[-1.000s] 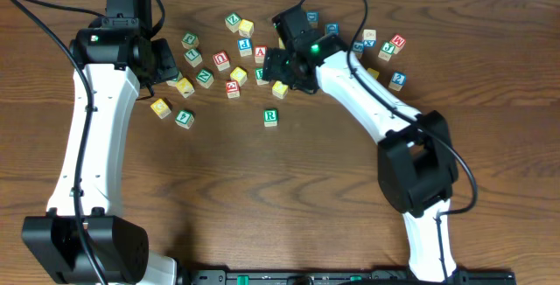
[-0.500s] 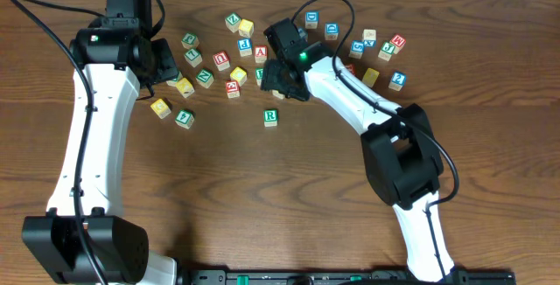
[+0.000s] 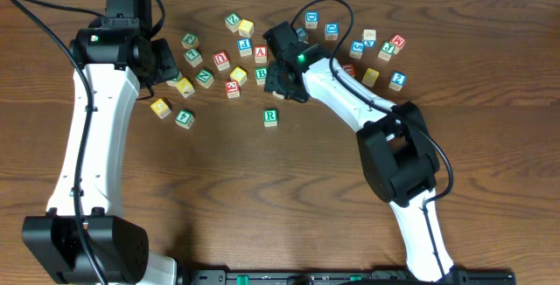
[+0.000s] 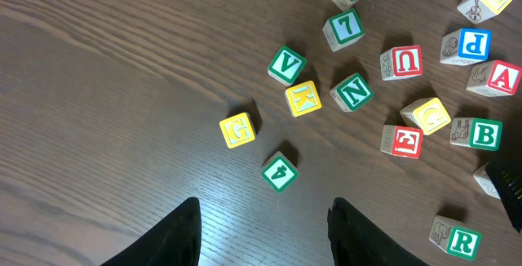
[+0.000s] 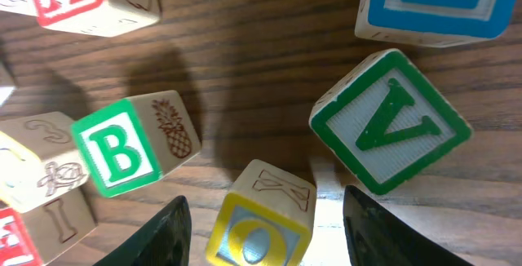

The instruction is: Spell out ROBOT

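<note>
Our right gripper (image 5: pixel 265 246), fingers spread, straddles the yellow O block (image 5: pixel 259 217); we should centre and lower squarely before closing (the B block (image 5: pixel 121 150) sits near).

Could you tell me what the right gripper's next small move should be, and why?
Probably close on the yellow O block: the right gripper is open with a finger on each side of it, and the R block already sits apart.

Dark brown wood-grain table (image 3: pixel 262 198). B block (image 5: pixel 121 153): white letter on green, a brown pineapple sketch on its bare-wood side. O block (image 5: pixel 259 221): yellow, pale bluish letter. V block: green on white; R block: white on green. Arms (image 3: pixel 96 136): white, black joints
</note>
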Robot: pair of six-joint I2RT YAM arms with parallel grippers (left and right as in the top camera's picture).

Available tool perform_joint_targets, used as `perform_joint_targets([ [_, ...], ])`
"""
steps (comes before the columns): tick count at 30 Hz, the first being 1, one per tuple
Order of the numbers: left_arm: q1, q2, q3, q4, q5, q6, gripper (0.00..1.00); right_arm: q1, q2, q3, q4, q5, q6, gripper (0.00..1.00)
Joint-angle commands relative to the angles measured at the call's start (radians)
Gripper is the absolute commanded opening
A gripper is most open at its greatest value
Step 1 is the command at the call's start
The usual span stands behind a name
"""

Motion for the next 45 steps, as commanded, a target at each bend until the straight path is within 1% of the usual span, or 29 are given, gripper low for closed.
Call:
perform_joint_targets([
  [1,0.003,0.013,-0.001,0.001,-0.013,0.008,0.5,0.007,0.021,0.017,0.003,0.024,0.003,0.55],
  [5,0.003,0.013,-0.001,0.001,-0.013,0.008,0.5,0.007,0.022,0.017,0.012,0.024,0.003,0.52],
  [10,0.003,0.013,-0.001,0.001,-0.013,0.009,0.5,0.007,0.025,0.017,0.019,0.024,-0.041,0.48],
  [12,0.003,0.013,-0.001,0.001,-0.013,0.008,0.5,0.007,0.025,0.017,0.019,0.023,-0.07,0.44],
  [13,0.003,0.013,-0.001,0.001,-0.013,0.008,0.5,0.007,0.025,0.017,0.015,0.023,-0.092,0.4],
  [16,0.003,0.013,-0.001,0.001,-0.013,0.008,0.5,0.005,0.025,0.017,-0.001,0.023,-0.122,0.34],
  [19,0.003,0.013,-0.001,0.001,-0.013,0.008,0.5,0.003,0.024,0.018,-0.021,0.023,-0.165,0.33],
  [24,0.003,0.013,-0.001,0.002,-0.013,0.009,0.5,-0.001,0.014,0.019,-0.065,-0.002,-0.238,0.33],
  [32,0.003,0.013,-0.001,0.002,-0.013,0.008,0.5,-0.006,-0.034,0.019,-0.203,-0.011,-0.323,0.32],
  [36,0.003,0.013,-0.001,0.006,-0.013,0.008,0.5,-0.005,-0.034,0.019,-0.283,-0.015,-0.322,0.28],
  [45,0.003,0.013,-0.001,0.012,-0.013,0.008,0.5,0.015,-0.034,0.016,-0.36,-0.063,-0.322,0.29],
])
